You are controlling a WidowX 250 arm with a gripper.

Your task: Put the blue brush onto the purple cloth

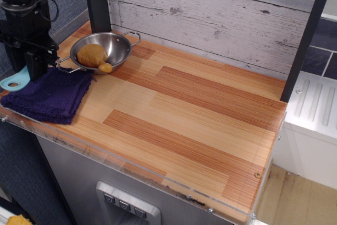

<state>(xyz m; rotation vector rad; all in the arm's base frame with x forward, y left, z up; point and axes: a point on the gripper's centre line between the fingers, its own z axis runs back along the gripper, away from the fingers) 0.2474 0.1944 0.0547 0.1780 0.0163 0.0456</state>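
Note:
The purple cloth [47, 94] lies folded at the front left corner of the wooden counter. My gripper [32, 68] is low over the cloth's far left edge and shut on the blue brush [15, 81]. Only the light-blue handle end with its oval hole shows, sticking out left past the cloth's edge. The bristle head is hidden behind the gripper. I cannot tell whether the brush touches the cloth.
A small steel two-handled pan [102, 51] with a brown lump inside stands just behind the cloth. A dark post [97, 1] rises at the back left against the grey plank wall. The counter [189, 114] has a clear plastic rim in front.

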